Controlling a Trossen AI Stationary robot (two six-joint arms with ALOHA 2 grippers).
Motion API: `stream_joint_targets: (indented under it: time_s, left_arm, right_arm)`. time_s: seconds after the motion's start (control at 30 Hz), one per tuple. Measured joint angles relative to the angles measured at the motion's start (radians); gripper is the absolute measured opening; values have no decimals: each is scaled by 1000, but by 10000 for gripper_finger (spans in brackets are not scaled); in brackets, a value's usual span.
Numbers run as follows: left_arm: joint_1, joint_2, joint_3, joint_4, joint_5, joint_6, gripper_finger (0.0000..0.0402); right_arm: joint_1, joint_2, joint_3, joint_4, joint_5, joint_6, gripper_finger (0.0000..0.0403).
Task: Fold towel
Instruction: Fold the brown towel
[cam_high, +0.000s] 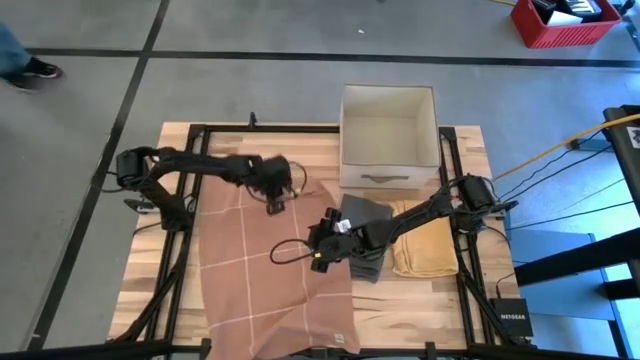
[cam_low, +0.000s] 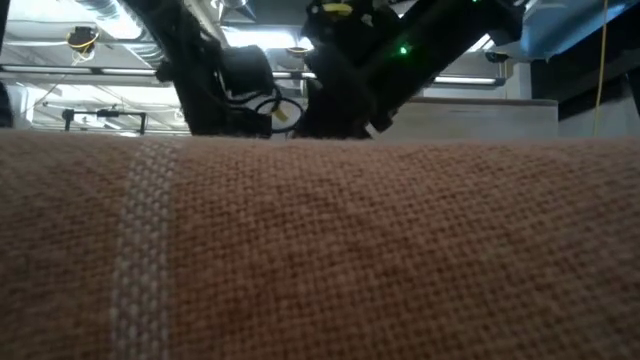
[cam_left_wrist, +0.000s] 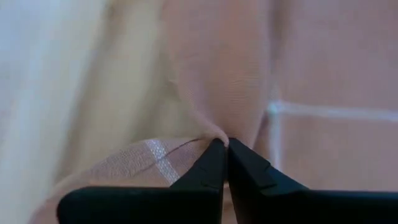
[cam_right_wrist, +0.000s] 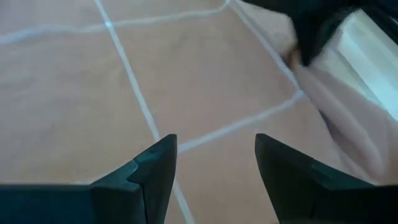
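Note:
A brown towel (cam_high: 262, 270) with white grid lines lies spread on the wooden table; in the low view its weave (cam_low: 320, 250) fills the foreground. My left gripper (cam_high: 275, 204) is at the towel's far edge, shut on the cloth (cam_left_wrist: 225, 144). My right gripper (cam_high: 318, 262) hovers open above the towel's right side, and its wrist view shows only flat towel (cam_right_wrist: 93, 93) between the fingers. My left gripper pinches a small pucker of the towel (cam_left_wrist: 217, 135) between its two fingertips, close to the striped hem (cam_left_wrist: 158, 158) at the far edge. The fingers come steeply from above. The cloth rises into a little ridge at the tips; the rest lies on the table.
A white open box (cam_high: 388, 135) stands at the far side. A folded dark grey cloth (cam_high: 368, 232) and a folded yellow cloth (cam_high: 425, 250) lie right of the towel. A black frame (cam_high: 180, 260) runs round the tabletop. Bare wood shows at the near right.

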Motion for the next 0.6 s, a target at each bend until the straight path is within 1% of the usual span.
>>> stream_joint_targets:
  time_s: [0.1,0.17,0.3,0.43,0.5,0.6]
  left_arm:
    - [-106,-3,0,-38,-13,-65,3]
    - [-169,-3,0,-42,-14,-95,3]
    - [-251,-2,-1,-29,-34,-144,18]
    - [-261,-2,1,5,-40,-116,59]
    - [-254,-3,23,-26,-43,-89,89]
    - [-236,-22,85,-125,-48,-35,132]
  right_arm:
    - [-4,21,0,32,-1,-15,221]
    - [-8,23,-2,24,2,-16,220]
    - [-10,27,-1,34,25,-18,221]
    - [-9,27,-1,35,24,-18,221]
    - [-9,27,-1,35,22,-18,221]
    - [-7,27,-1,33,18,-18,221]
